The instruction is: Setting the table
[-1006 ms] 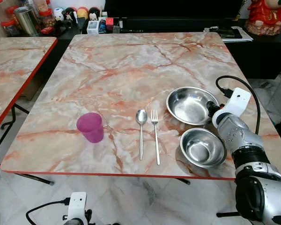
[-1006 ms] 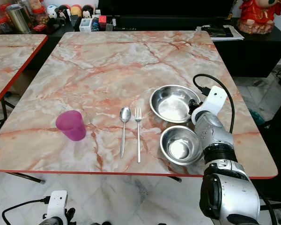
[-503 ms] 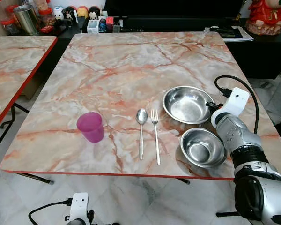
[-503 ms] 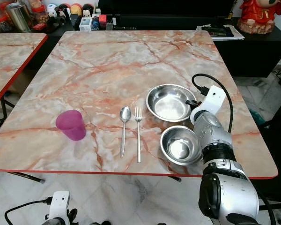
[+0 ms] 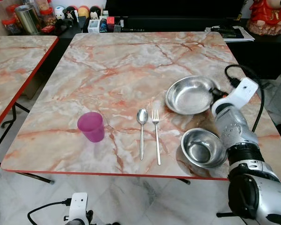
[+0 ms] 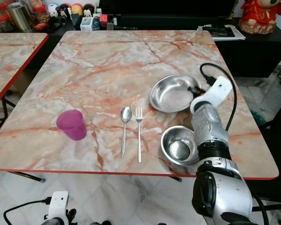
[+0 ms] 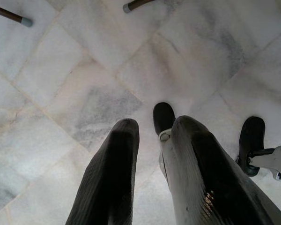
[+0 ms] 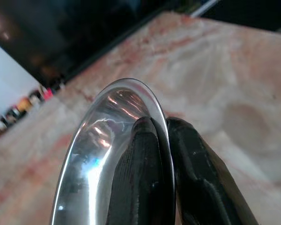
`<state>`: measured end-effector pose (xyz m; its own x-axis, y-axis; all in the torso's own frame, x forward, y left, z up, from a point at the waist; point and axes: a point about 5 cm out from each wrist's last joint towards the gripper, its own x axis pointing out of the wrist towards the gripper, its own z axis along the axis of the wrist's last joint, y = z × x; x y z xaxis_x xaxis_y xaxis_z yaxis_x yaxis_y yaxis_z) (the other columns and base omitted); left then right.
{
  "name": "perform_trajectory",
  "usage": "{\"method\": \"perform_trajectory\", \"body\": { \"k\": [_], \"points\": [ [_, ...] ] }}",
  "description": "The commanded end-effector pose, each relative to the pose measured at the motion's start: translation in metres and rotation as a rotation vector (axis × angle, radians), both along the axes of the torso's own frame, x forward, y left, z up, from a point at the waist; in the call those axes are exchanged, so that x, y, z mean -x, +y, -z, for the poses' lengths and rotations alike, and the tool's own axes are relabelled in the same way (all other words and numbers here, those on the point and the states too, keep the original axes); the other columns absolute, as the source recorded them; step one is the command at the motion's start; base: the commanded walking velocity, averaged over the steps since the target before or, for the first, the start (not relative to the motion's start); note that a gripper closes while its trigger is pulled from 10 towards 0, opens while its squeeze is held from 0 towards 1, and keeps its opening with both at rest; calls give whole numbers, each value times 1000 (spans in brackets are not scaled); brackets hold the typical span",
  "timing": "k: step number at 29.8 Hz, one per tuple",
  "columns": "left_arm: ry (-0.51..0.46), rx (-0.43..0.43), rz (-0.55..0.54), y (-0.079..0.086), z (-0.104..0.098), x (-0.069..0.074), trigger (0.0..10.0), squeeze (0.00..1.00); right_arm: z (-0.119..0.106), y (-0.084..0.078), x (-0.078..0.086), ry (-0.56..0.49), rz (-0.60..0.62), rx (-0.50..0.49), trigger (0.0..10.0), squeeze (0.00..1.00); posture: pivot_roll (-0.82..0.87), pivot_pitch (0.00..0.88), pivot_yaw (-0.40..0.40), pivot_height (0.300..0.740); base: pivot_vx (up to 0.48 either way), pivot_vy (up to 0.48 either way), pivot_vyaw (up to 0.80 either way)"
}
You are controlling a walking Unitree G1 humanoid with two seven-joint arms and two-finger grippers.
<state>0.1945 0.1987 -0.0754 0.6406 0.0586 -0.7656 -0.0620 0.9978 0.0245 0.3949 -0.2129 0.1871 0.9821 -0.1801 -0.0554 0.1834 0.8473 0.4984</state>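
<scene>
Plate point(image 5: 191, 95) sits tilted beyond the small bowl point(image 5: 203, 148), its near-right rim lifted, which I judge is because my right hand point(image 5: 216, 96) pinches that rim to carry it to its spot. From the head cameras, the fork point(image 5: 156, 134) and spoon point(image 5: 141, 129) lie side by side to the left of the bowl on the table point(image 5: 122, 70), the purple cup point(image 5: 91, 126) further left. Left wrist view: the left hand point(image 7: 152, 159) hangs over the floor point(image 7: 84, 70), fingers apart, idle. Right wrist view: the two fingers point(image 8: 143, 173) are clamped on the plate rim point(image 8: 122, 117), one on each side.
</scene>
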Motion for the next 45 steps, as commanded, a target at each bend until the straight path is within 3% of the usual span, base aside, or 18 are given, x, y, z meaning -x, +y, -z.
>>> {"method": "perform_trajectory", "body": {
  "k": [1,10,11,15,16,17,26,34,45],
  "points": [
    [43,-24,-1,8,5,11,10000,0,-12,-2,3,-104,32,-43,10000,0,-72,112,34,740,0,0,0],
    [58,-52,-27,26,4,18,10000,0,-32,-1,10,-248,49,-57,9961,0,-72,93,38,740,0,0,0],
    [61,-58,-21,27,5,19,10000,0,-33,-2,12,-260,65,-54,0,0,-71,86,38,740,0,0,0],
    [64,-64,-31,27,5,20,10000,0,-31,-3,15,-259,73,-50,0,0,-67,75,37,740,0,0,0],
    [63,-67,-34,28,5,21,10000,0,-30,-3,15,-252,72,-44,2314,0,-67,75,37,740,0,0,0],
    [63,-72,-38,28,5,21,10000,0,-30,-4,16,-258,75,-41,10000,0,-65,68,37,740,0,0,0],
    [62,-75,-49,27,6,21,10000,0,-47,-1,24,-391,88,-70,10000,0,-65,52,40,740,0,0,0],
    [52,-66,-59,25,5,18,10000,0,-79,-4,31,-546,100,-87,10000,0,-64,75,40,740,0,480,0],
    [34,-57,-65,24,2,13,10000,0,-83,0,35,-583,98,-110,10000,0,-58,98,45,740,0,480,0]
  ]
}}
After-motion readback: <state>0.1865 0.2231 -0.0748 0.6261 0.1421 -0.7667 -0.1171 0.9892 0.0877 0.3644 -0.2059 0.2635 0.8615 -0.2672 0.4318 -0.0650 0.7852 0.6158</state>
